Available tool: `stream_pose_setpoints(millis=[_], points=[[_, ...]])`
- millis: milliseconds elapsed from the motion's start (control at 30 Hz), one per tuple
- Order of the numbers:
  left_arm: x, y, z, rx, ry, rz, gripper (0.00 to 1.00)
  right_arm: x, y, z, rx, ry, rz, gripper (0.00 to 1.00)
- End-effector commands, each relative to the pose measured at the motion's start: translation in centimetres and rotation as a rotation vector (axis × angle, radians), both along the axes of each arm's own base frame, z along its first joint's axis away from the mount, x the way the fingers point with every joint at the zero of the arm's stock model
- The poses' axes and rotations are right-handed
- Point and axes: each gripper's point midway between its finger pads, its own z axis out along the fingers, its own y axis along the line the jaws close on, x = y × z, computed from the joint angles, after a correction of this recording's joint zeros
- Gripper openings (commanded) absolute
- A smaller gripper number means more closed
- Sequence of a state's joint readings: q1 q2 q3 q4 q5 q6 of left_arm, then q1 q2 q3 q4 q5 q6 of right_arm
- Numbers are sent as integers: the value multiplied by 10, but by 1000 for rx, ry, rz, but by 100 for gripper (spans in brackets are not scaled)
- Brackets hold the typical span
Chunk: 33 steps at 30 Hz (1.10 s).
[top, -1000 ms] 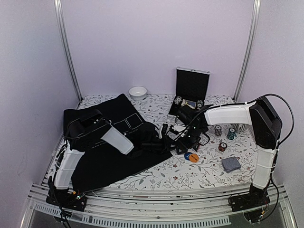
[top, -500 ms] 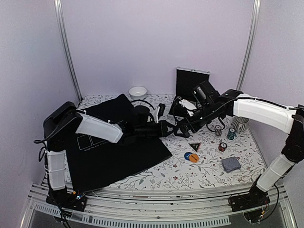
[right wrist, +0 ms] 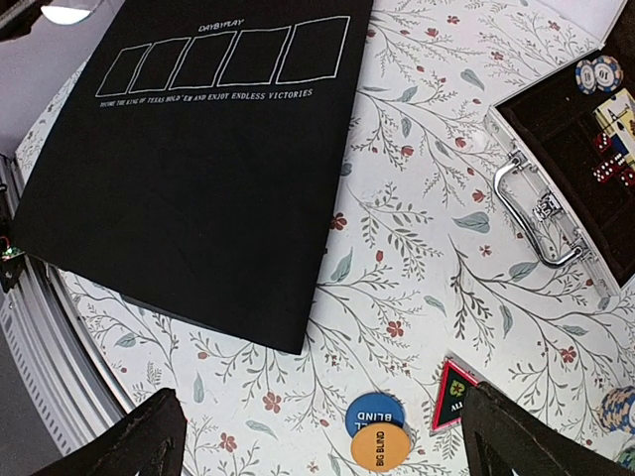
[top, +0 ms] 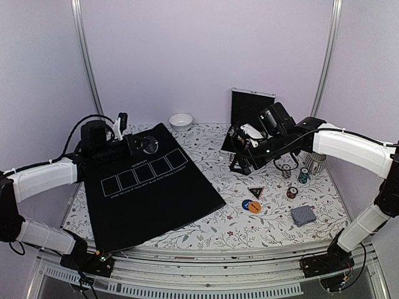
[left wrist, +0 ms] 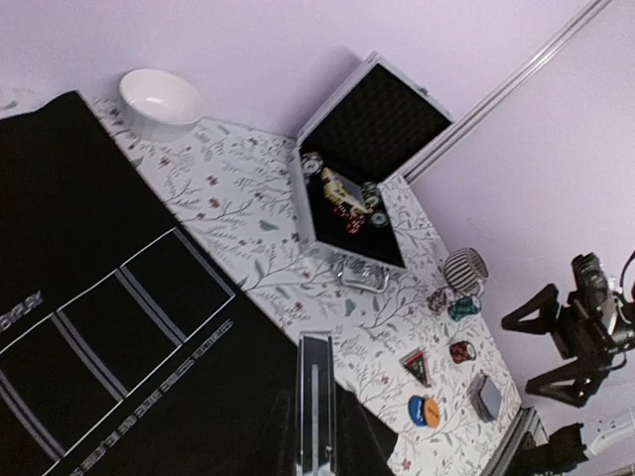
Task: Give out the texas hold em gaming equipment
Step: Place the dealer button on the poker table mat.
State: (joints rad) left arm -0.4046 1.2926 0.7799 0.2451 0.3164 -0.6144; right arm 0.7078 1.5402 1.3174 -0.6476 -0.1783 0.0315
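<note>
Over mat (top: 149,199), left pincer (left wrist: 316,357) closed; right pincer (right wrist: 332,436) gapes nr case (top: 252,112).

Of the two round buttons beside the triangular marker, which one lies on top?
The orange button: its whole face shows, and it covers part of the blue button under it.

Cards (top: 303,215): one squared stack with blue-grey patterned backs, laid face down near the right front of the surface.
Poker chips (top: 303,175): three short multicoloured stacks, stood apart beyond the cards.
Triangular marker (top: 255,192): black, red-edged, laid flat.
Blind discs (right wrist: 374,412): blue, overlapped by orange, lettered "BIG BLIND", just beside the marker.
</note>
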Motion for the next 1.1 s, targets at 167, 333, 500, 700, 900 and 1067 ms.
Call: stream_pose_setpoints(millis=[167,333,500,700,900,1067], points=[[-24,69,-72,-82,270,34,0,9,1,-10,-6,1,-22,99],[-50,57,-115,-65,434,-79,0,5,-6,-17,-25,7,-37,99],[-61,59,-137,-45,482,-88,0,2,-9,-23,-31,20,-43,99],[-67,49,-166,-40,590,-165,0,-1,-13,-25,-36,17,-46,99],[-60,51,-189,7,626,-171,0,-9,-20,-33,-48,28,-52,99],[-55,50,-189,25,620,-194,4,-9,-20,-38,-54,38,-53,99]])
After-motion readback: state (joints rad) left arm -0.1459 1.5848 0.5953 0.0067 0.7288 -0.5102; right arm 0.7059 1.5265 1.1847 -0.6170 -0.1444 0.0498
